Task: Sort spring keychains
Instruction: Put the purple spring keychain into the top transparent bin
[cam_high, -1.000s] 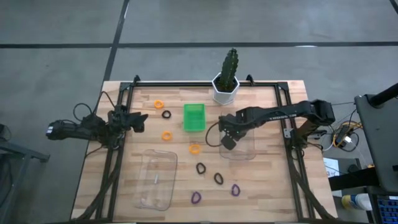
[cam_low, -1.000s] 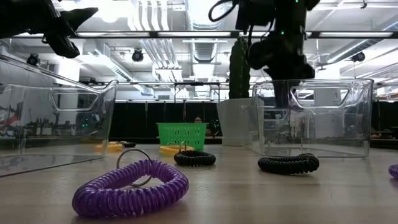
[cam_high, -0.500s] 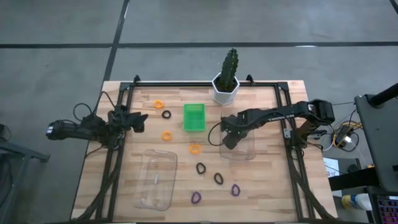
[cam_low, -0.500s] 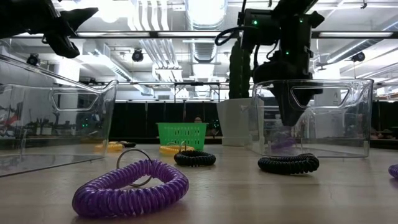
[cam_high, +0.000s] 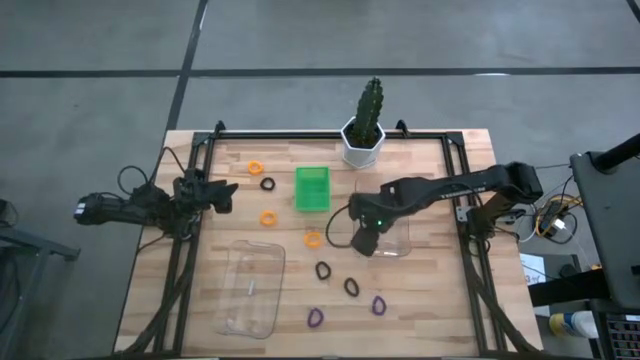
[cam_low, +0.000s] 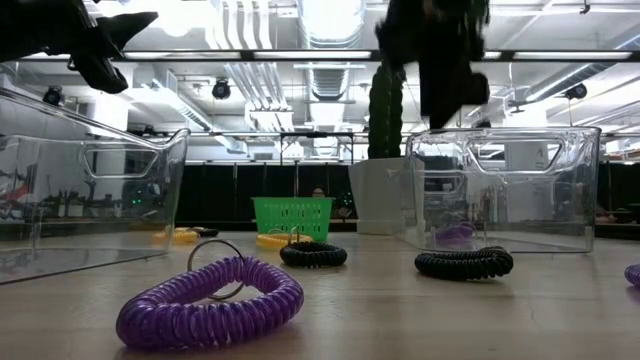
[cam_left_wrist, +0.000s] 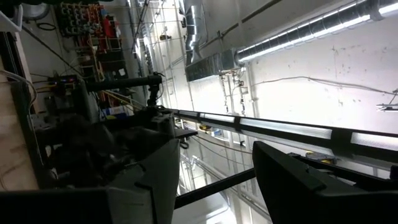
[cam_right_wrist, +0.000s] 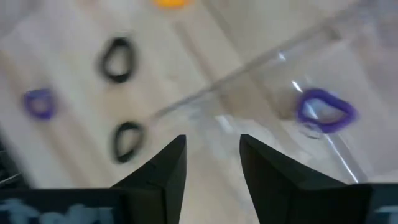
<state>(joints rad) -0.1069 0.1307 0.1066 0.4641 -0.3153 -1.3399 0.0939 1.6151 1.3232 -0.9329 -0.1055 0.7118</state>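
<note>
Sorting looks barely begun: one purple keychain lies in the clear box just right of the green tray, and the right gripper hangs over that box's near-left corner with its fingers apart and nothing between them, which fits a piece dropped in and the arm free for another. That box seems meant for purple. A second, longer clear box sits nearer the front and left of the tray; it holds no keychain, only a small pale mark I cannot make out. The tray itself looks empty. Loose on the table, three orange keychains lie left of and just in front of the tray, one black keychain is just left of it, two more black ones lie well in front, and two purple ones lie nearest the front edge. The left gripper waits at the table's left edge, well left of the tray, fingers spread and empty.
</note>
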